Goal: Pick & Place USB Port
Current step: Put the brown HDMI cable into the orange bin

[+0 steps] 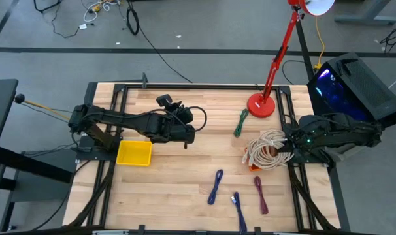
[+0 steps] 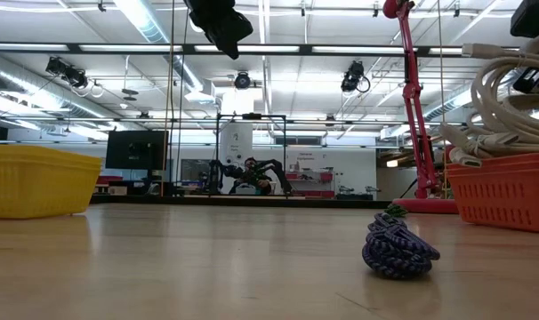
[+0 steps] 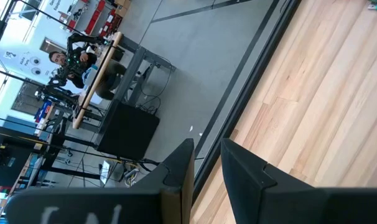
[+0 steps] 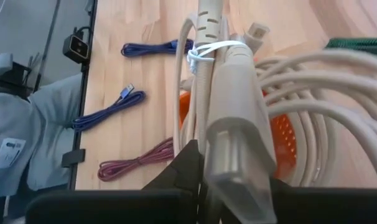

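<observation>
A coiled beige cable (image 1: 266,150) sits over the orange basket (image 2: 510,191) at the table's right side. My right gripper (image 4: 235,180) is shut on that cable. Loose bundled cables lie flat on the wood: green (image 1: 241,123), purple (image 1: 215,186), blue (image 1: 238,202) and maroon (image 1: 261,194). The purple one shows close in the low view (image 2: 398,249). A yellow bin (image 1: 134,153) stands left of centre. My left gripper (image 1: 185,130) hovers high above the table's middle, fingers (image 3: 207,165) a narrow gap apart and holding nothing. My right gripper pinches strands of the beige cable between its two fingers, beside the white tie (image 4: 207,50) that binds the coil. The fingers lie along the plug. The loops (image 4: 313,93) spread out over the orange basket (image 4: 282,140); whether they rest on it does not show.
A red desk lamp's base (image 1: 261,104) stands at the far right of the table, its pole rising toward the far edge. A black computer case (image 1: 355,81) sits off the right edge. Bare wood lies between the yellow bin and the cables.
</observation>
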